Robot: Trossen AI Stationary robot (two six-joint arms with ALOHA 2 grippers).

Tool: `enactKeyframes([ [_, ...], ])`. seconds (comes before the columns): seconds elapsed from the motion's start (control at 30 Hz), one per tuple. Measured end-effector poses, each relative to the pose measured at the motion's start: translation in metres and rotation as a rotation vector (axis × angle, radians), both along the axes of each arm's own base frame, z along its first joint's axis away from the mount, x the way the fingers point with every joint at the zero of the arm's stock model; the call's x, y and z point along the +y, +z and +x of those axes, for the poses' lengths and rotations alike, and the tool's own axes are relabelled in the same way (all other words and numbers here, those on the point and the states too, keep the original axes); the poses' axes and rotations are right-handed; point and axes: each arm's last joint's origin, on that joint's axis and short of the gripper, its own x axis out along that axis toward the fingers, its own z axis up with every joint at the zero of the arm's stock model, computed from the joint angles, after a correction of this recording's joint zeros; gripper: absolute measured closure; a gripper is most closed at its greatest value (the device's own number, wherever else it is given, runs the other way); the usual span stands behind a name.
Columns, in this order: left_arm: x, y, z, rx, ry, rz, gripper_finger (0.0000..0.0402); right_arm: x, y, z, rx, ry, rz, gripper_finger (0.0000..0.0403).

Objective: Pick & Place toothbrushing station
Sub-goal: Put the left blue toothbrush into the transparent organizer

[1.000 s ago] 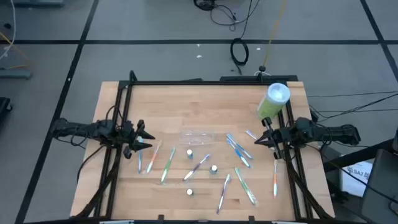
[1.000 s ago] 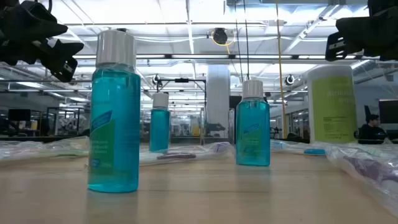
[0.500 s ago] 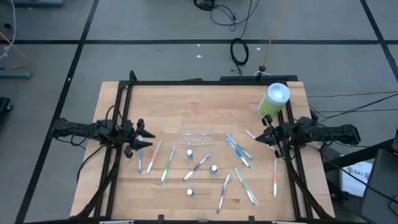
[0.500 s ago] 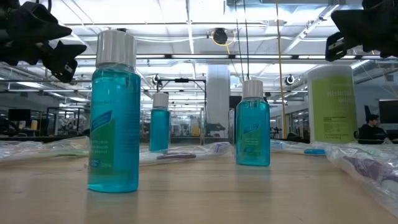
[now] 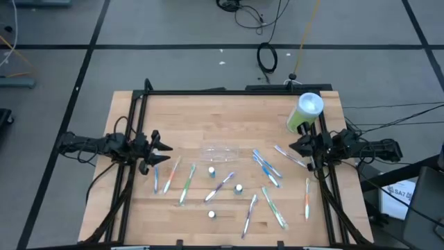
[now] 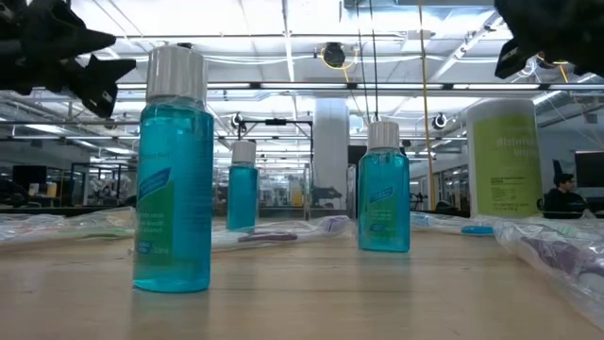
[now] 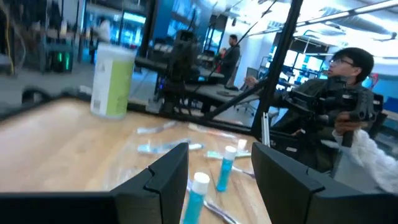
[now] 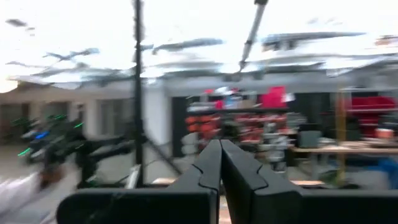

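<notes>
Several thin toothbrushes lie flat on the wooden table (image 5: 229,118): a left group (image 5: 186,182), one in the middle (image 5: 222,185), and a right group (image 5: 266,168). A clear plastic case (image 5: 220,151) lies flat near the centre. Three small teal bottles with white caps (image 5: 212,170) (image 5: 238,187) (image 5: 212,214) stand upright; they also show in the low view (image 6: 175,170). My left gripper (image 5: 161,151) is open and empty above the table's left side. My right gripper (image 5: 293,147) is shut and empty above the right side, near a toothbrush (image 5: 288,156).
A tall light-green canister with a white lid (image 5: 305,113) stands at the far right, just beyond my right gripper. A black frame (image 5: 139,111) runs along the table's edges. People show in the room beyond the table (image 7: 348,81).
Both grippers have risen a little above the table and shifted slightly toward the far edge. The left gripper stays open. Nothing on the table has moved.
</notes>
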Motion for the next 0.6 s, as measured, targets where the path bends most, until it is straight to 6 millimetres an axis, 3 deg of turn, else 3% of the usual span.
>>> enactKeyframes([
  [0.23, 0.000, 0.008, -0.001, -0.086, 0.007, 0.038, 0.0218, -0.006, -0.002, 0.005, 0.036, -0.181, 0.073, 0.0399],
  [0.43, 0.000, 0.013, 0.002, -0.133, 0.014, 0.066, 0.0218, -0.003, 0.007, 0.014, -0.041, -0.088, 0.072, 0.0399],
  [0.6, -0.001, 0.014, 0.008, -0.137, 0.016, 0.081, 0.0218, -0.001, -0.004, 0.036, 0.152, -0.071, 0.067, 0.0398],
])
